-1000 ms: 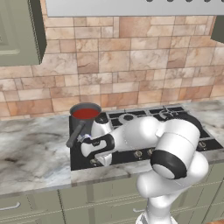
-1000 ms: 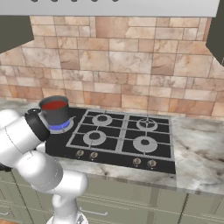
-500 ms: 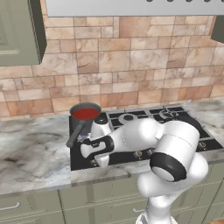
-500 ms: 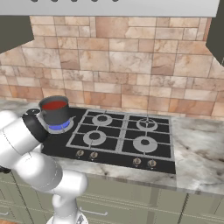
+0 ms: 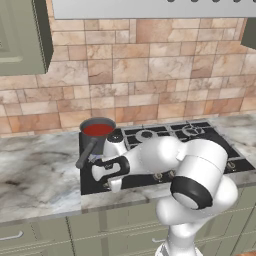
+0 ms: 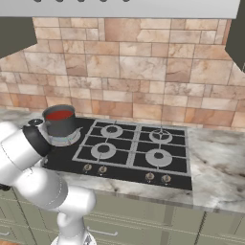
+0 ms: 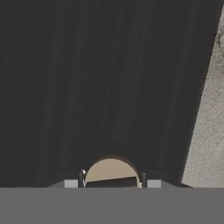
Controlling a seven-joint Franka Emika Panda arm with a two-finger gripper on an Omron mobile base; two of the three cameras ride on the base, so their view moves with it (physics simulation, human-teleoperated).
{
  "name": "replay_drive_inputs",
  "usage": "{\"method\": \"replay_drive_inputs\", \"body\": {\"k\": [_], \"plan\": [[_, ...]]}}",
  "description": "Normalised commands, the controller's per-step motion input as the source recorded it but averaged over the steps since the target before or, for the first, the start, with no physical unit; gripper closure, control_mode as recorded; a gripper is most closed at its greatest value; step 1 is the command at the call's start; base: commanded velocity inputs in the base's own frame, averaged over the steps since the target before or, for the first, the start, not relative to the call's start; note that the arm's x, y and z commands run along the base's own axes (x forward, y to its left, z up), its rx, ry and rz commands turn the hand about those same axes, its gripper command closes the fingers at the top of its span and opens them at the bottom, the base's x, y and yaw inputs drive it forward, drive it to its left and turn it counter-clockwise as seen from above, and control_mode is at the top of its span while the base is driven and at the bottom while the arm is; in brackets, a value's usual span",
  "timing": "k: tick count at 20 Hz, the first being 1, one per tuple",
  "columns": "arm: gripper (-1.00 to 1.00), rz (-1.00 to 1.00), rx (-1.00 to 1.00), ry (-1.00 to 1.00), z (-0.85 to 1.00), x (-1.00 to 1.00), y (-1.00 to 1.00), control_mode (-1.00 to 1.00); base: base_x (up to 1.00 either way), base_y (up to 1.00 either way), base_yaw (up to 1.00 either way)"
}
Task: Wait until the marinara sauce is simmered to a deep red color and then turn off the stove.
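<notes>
The marinara sauce point(image 5: 98, 130) point(image 6: 59, 115) is a red disc in a small dark grey saucepan point(image 5: 95, 141) point(image 6: 60, 126) on the single far left burner of the black stove point(image 5: 159, 140) point(image 6: 135, 149). The pan's handle point(image 5: 84, 154) points toward the front left. My gripper point(image 5: 112, 187) hangs fingers-down over the stove's front left corner, just in front of the pan. In the hand view the gripper point(image 7: 111, 180) is open. A round tan knob point(image 7: 112, 169) sits between its two tips, close to both, on the black stove top point(image 7: 100, 83).
Marble counter point(image 5: 37, 172) point(image 6: 217, 170) point(image 7: 209, 131) lies on both sides of the stove. Further knobs point(image 6: 102, 169) point(image 6: 157, 177) line the front edge. A tiled wall point(image 5: 150, 80) rises behind, with a hood above and a green cabinet point(image 5: 20, 35) at upper left.
The hand has crept slightly lower toward the stove's front left corner. Pan and sauce look the same.
</notes>
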Motion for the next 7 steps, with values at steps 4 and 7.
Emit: {"method": "replay_drive_inputs", "body": {"k": [4,7], "plan": [[1.00,-0.16,0.00,0.07,0.00,0.00,0.00,-1.00,0.00,0.00,0.00],[1.00,-0.15,0.00,0.06,0.00,0.00,0.00,-1.00,0.00,0.00,0.00]]}}
